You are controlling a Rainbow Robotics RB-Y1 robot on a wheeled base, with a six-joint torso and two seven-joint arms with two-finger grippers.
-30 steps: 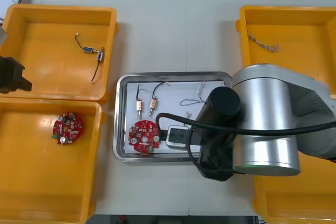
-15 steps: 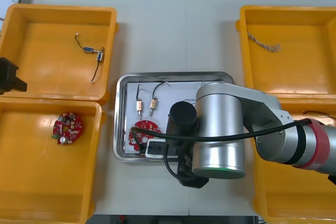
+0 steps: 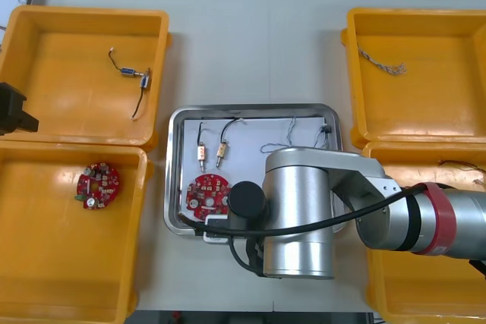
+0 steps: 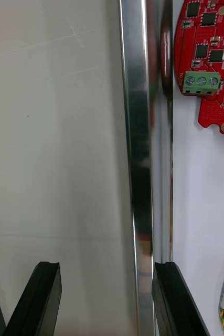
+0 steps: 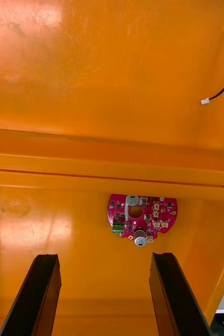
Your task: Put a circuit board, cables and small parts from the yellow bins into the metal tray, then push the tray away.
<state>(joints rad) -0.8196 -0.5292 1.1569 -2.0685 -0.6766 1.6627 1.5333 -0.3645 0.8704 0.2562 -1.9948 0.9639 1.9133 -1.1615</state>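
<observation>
Metal rectangular tray [image 3: 250, 109], round red circuit board [image 3: 207, 195] inside, sits between yellow plastic bins [image 3: 61, 73]; right end effector [image 4: 109, 299] wide open astride its near rim. Push low and square, no yaw. Left end effector [image 5: 104, 294] hangs wide over the left ones.

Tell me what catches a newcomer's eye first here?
The silver right arm sprawls over the near edge of the metal tray, its right gripper open astride the rim. Bright yellow bins flank the tray, and a red circuit board lies inside it; the left gripper hangs open over the left bins.
</observation>
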